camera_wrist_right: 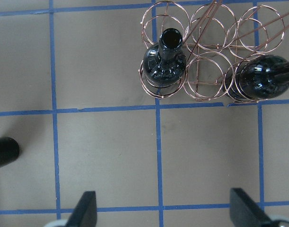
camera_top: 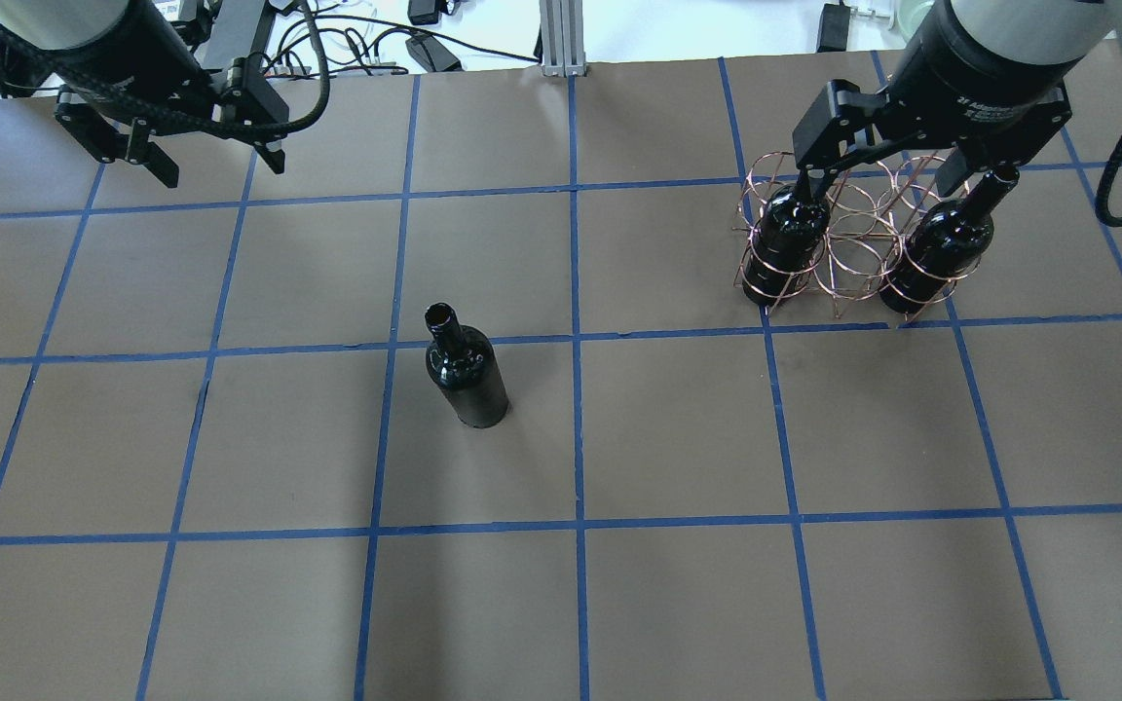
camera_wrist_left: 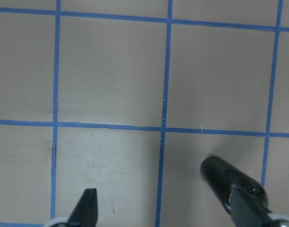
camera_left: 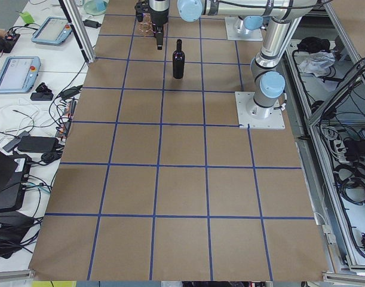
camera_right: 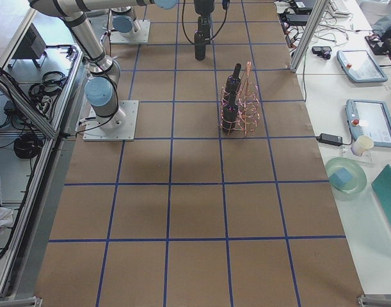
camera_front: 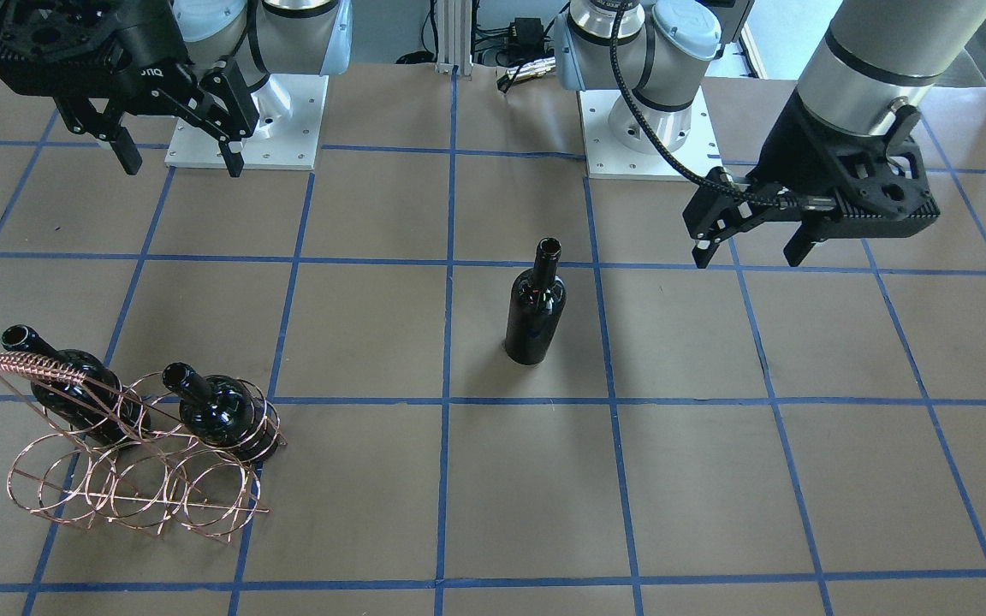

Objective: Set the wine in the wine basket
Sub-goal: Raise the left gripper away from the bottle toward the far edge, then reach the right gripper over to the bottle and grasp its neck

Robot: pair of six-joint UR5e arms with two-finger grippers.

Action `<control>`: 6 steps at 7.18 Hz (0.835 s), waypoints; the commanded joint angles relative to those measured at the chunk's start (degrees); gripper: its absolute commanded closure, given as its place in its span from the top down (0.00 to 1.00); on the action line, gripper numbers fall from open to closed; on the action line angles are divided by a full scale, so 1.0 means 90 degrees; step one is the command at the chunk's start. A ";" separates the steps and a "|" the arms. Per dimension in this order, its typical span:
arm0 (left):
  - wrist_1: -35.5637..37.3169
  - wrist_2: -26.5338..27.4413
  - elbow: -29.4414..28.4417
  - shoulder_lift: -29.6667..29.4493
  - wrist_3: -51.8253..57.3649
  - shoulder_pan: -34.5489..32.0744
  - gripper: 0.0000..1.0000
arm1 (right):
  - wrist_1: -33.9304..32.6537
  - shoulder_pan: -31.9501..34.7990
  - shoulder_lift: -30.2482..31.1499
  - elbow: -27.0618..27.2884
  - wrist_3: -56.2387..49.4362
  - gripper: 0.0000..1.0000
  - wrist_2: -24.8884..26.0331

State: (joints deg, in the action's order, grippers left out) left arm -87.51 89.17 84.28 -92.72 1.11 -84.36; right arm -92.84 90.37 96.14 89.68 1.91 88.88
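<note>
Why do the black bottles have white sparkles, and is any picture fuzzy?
Front-facing view: lights glint off the glossy lone wine bottle. Right wrist view: same bright spots on a bottle in the wine basket. Left wrist view: the near fingertips look slightly soft.

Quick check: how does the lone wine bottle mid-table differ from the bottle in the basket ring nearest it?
The lone bottle stands free on the table, touching nothing; the basket bottle sits inside an end ring of the wire basket. The lone bottle is near the table's middle; the basket bottle is toward the robot's right side. Both are upright, glossy dark glass, unlabelled and open-mouthed.
</note>
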 commanded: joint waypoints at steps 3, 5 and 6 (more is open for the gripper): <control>-0.0159 0.0385 0.0040 0.0282 0.0081 0.0494 1.00 | 0.0189 0.0164 -0.0222 -0.0364 0.0032 1.00 -0.0032; -0.0169 0.0365 0.0107 0.0389 0.0586 0.0623 1.00 | 0.0121 0.1426 -0.0863 -0.0733 0.1594 1.00 -0.0032; -0.0285 0.0385 0.0127 0.0428 0.0638 0.0691 1.00 | 0.0101 0.2236 -0.1409 -0.1277 0.2764 1.00 -0.0022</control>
State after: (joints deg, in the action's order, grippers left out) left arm -89.28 92.43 85.12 -89.33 5.36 -78.78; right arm -91.72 102.51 88.47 82.74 15.64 88.50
